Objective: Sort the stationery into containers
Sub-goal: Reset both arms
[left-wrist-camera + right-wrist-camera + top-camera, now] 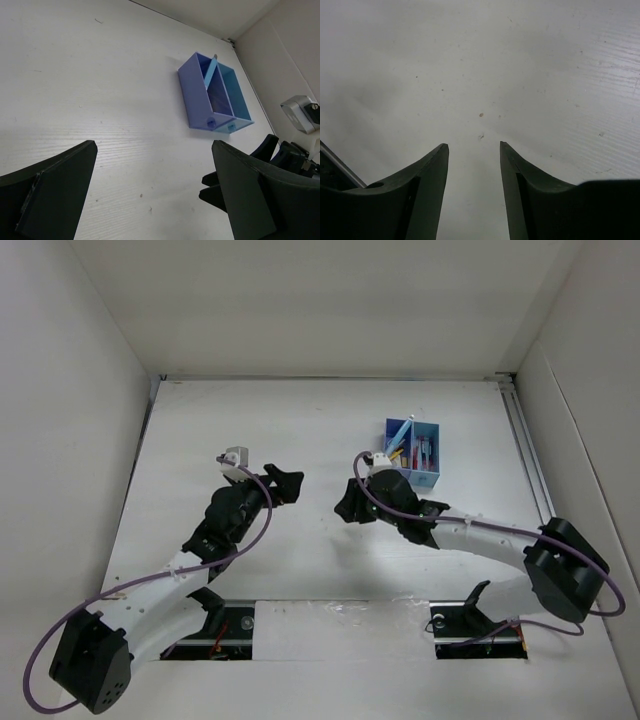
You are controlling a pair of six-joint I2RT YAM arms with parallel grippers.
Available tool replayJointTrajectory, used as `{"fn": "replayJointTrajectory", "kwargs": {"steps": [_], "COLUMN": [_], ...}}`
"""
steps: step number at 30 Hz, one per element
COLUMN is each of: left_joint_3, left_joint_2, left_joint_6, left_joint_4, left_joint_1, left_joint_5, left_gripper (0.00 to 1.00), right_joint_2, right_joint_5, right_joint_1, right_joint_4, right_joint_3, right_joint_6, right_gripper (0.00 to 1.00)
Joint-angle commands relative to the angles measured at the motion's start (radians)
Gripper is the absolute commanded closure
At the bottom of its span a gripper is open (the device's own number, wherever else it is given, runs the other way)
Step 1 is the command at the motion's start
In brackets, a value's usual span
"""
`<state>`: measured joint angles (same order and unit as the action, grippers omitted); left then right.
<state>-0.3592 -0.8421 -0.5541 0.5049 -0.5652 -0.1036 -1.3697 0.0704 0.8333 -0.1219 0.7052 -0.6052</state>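
Observation:
The blue compartment box (412,453) stands at the back right of the white table. In it I see a light blue pen (398,433), red-and-white pens (425,451) and a yellow-black piece (396,453). The left wrist view shows the box (200,100) with the light blue pen (211,73) leaning across it. My left gripper (287,483) is open and empty, left of the box, over bare table (154,146). My right gripper (349,506) is open and empty, just below and left of the box, over bare table (472,146). No beige blocks are visible.
White walls enclose the table on the left, back and right. A metal rail (529,455) runs along the right edge. The right gripper's black fingers (215,186) show in the left wrist view, close to my left gripper. The arm base mounts (232,625) sit at the near edge.

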Motion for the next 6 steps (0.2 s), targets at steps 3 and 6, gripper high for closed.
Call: {"fn": "replayJointTrajectory", "kwargs": {"steps": [3, 6], "left_joint_3": [-0.015, -0.003], "left_joint_2": [0.011, 0.021], "left_joint_6": [0.037, 0.028], "left_joint_4": [0.047, 0.07], "left_joint_1": [0.005, 0.005], "left_joint_5": [0.027, 0.027], "left_gripper": [0.01, 0.01], "right_joint_2": [0.03, 0.072], "right_joint_5": [0.032, 0.051], "right_joint_1": [0.016, 0.016], "right_joint_4": [-0.047, -0.047], "right_joint_3": [0.005, -0.013], "right_joint_6": [0.01, 0.001], "right_gripper": [0.49, 0.47]}}
